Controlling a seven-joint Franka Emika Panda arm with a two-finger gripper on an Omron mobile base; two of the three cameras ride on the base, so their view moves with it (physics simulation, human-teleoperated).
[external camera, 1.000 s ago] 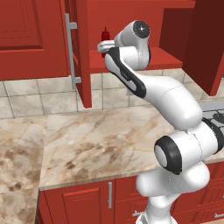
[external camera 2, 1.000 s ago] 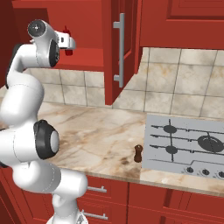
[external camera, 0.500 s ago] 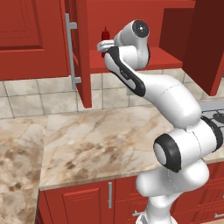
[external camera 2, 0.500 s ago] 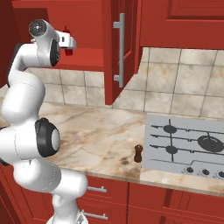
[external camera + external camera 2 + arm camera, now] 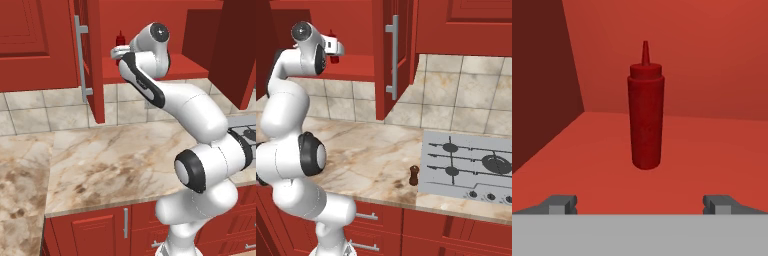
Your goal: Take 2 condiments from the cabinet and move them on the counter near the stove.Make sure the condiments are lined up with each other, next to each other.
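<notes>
**Upright on the shelf: squeeze bottle awaits a mid-body grasp**

Presently the red squeeze bottle [image 5: 645, 120] is seen standing on the cabinet shelf [image 5: 702, 155], ahead of the spread, empty gripper [image 5: 640, 204]. It is judged light, smooth and tippable; the cylindrical body should be pinched below the shoulder.

The squeeze bottle [image 5: 645, 120] is stood upright on the shelf [image 5: 712, 150] inside the open cabinet [image 5: 381, 60], straight ahead of the tool [image 5: 640, 202] and apart from it, while the shaker [image 5: 414, 175] is set on the table [image 5: 376, 160] just beside the stove [image 5: 468, 165].
</notes>
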